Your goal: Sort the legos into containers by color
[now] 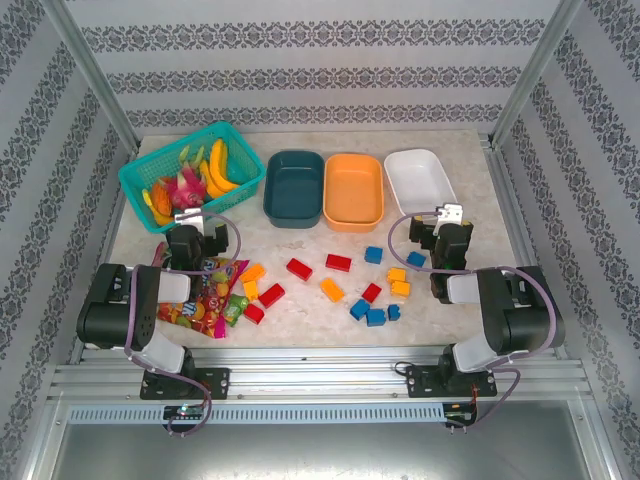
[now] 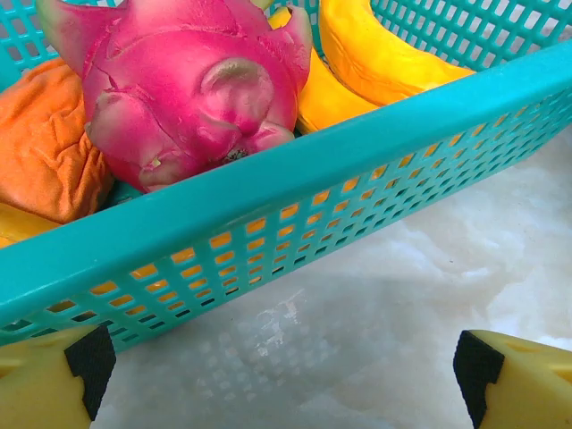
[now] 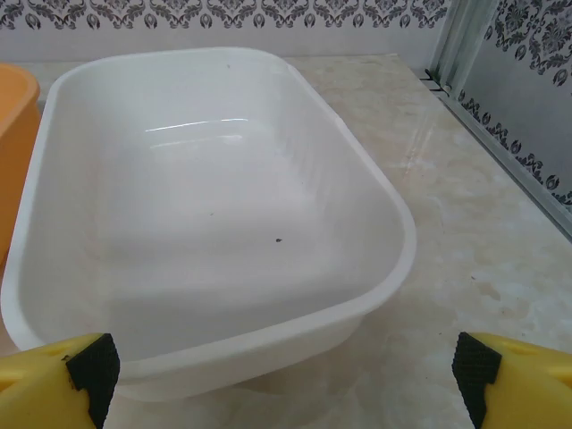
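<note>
Sorting is judged not yet begun on the marble table (image 1: 300, 322). A mesh basket (image 2: 268, 192) of toy fruit is faced at close range by the left gripper (image 2: 286, 389), its fingers spread and empty. The white tub (image 3: 393, 223) lies directly ahead of the right gripper (image 3: 286, 384), likewise held open on nothing. The orange tub (image 1: 354, 190) and teal tub (image 1: 293, 187) are lined up to its left, empty, apparently one per colour. The bricks (image 1: 338, 262) are scattered behind and between both grippers.
</note>
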